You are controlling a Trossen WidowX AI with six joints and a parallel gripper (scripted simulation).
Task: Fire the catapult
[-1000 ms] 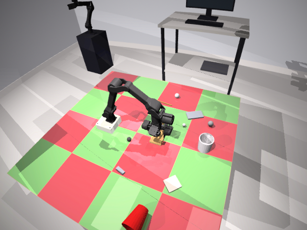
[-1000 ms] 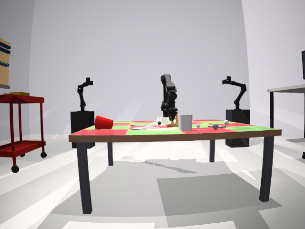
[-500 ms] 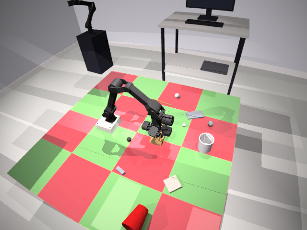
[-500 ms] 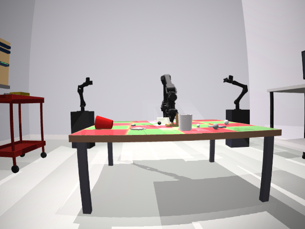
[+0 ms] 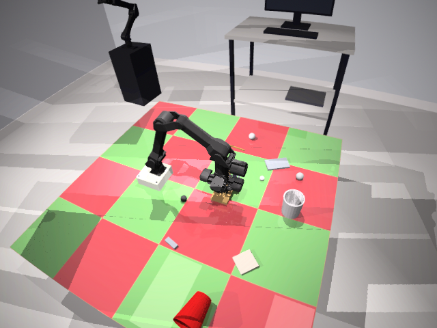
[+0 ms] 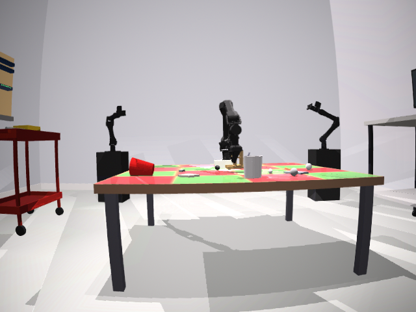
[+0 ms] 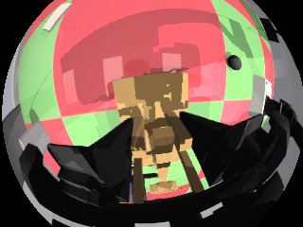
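Observation:
My gripper (image 5: 222,190) (image 7: 155,119) points down and is shut on the wooden catapult (image 5: 220,198) (image 6: 234,166) (image 7: 151,87), one finger at each side of its frame. The catapult's base looks flat on the table; its arm and cup are partly hidden. The white mug (image 5: 292,207) (image 6: 253,167) stands upright, to the right of the catapult in the top view. A small white ball (image 5: 261,178) (image 6: 270,170) lies between them. A larger pale ball (image 5: 299,175) (image 6: 294,171) lies behind the mug, and another white ball (image 5: 251,135) (image 6: 309,166) lies farther back.
A black ball (image 5: 183,198) (image 6: 217,167) (image 7: 234,61) lies near the arm's white base (image 5: 152,180). A grey plate (image 5: 276,163), a cream tile (image 5: 246,262), a small grey block (image 5: 171,242) and a tipped red cup (image 5: 194,309) (image 6: 141,167) also lie on the table.

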